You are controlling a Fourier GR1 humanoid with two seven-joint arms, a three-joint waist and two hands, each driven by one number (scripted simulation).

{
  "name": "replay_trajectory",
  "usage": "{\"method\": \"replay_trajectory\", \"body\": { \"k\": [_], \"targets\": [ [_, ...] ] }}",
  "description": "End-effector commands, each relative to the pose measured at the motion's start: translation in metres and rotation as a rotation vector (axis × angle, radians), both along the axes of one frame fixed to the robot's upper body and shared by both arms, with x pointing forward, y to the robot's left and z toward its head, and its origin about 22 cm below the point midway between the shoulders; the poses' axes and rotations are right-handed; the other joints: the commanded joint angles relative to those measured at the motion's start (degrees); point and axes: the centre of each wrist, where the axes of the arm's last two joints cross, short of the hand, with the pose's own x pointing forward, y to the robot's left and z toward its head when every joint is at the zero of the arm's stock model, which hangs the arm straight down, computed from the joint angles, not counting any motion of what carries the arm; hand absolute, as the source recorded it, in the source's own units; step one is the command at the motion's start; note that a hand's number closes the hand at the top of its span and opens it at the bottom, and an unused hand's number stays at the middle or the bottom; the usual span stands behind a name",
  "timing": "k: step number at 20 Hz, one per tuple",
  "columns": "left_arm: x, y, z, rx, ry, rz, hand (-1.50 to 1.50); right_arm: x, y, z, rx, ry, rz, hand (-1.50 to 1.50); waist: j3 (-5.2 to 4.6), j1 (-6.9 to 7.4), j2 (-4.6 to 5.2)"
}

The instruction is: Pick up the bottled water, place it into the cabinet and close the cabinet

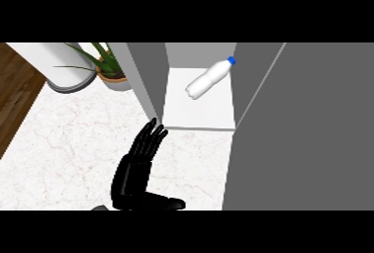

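One hand (139,163) shows in the head view, coming up from the lower edge over the pale marbled bench (66,143). By its place at the left of the view it looks to be the left hand. Its fingers (153,131) are straight and held together, pointing up toward the lower left corner of the cabinet (150,74); they grasp nothing. The fingertips lie just beside the front edge of the cabinet's white shelf (197,116), close to the grey left wall; whether they touch it I cannot tell.

The bottle of water (208,80) lies on its side on that shelf, inside the cabinet, tilted so that its blue cap (231,61) points up and to the right, near the back. It is well apart from the hand.

A wide grey panel (306,128), seemingly the cabinet door, fills the right of the view. A potted plant (110,66) stands on the bench to the left of the cabinet, next to a white rounded object (66,69). A strip of brown wood (15,94) runs along the far left.
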Motion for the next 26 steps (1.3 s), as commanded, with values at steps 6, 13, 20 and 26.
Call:
{"method": "replay_trajectory", "body": {
  "k": [6,13,20,26],
  "targets": [
    [-0.045,0.076,0.009,0.030,-0.050,-0.025,-1.50,0.014,-0.001,0.038,-0.244,-0.114,0.402,1.50,-0.26,1.57,0.03],
    [-0.078,0.132,0.014,0.044,-0.076,0.018,-1.50,0.020,0.010,0.054,-0.220,-0.161,0.452,1.50,-0.42,2.02,0.14],
    [-0.091,0.178,0.028,0.038,-0.104,-0.006,-1.50,0.025,0.029,0.050,-0.138,-0.043,0.481,1.50,-0.42,3.04,1.07],
    [-0.100,0.190,0.031,0.035,-0.105,-0.052,-1.50,0.046,0.034,0.053,-0.234,-0.118,0.598,1.50,-0.52,5.38,1.76]
  ]
}}
